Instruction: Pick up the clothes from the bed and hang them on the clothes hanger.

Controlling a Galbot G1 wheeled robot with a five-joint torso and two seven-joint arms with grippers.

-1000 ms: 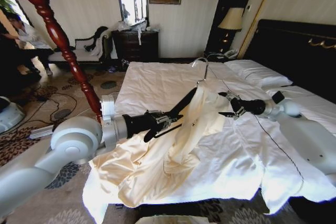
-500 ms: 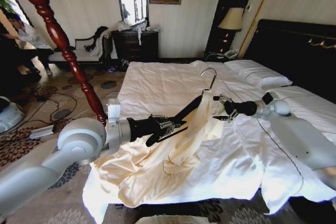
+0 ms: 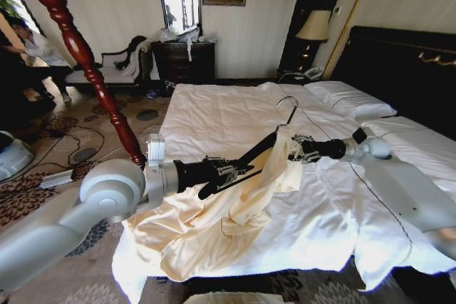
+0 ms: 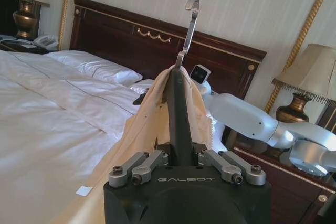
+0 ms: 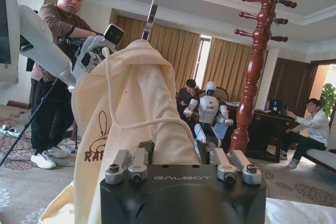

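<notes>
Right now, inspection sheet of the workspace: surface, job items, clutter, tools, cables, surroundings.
Surface: bed, white duvet rumpled along the near edge, white pillows by the dark headboard.
Job's things: clothes, cream garment, upper part draped over the clothes hanger, the rest lying on the duvet; silver hook points up.
Clutter: nothing seen on the bed besides the garment.
Tools: left tool shut on the hanger's black arm, held above the bed; right tool closing on garment fabric beside the hanger's neck.
Cables: dark cables trail over the carpet on the left.
Surroundings: red wooden coat stand on the left, lamp, dark dresser by the far wall.
</notes>
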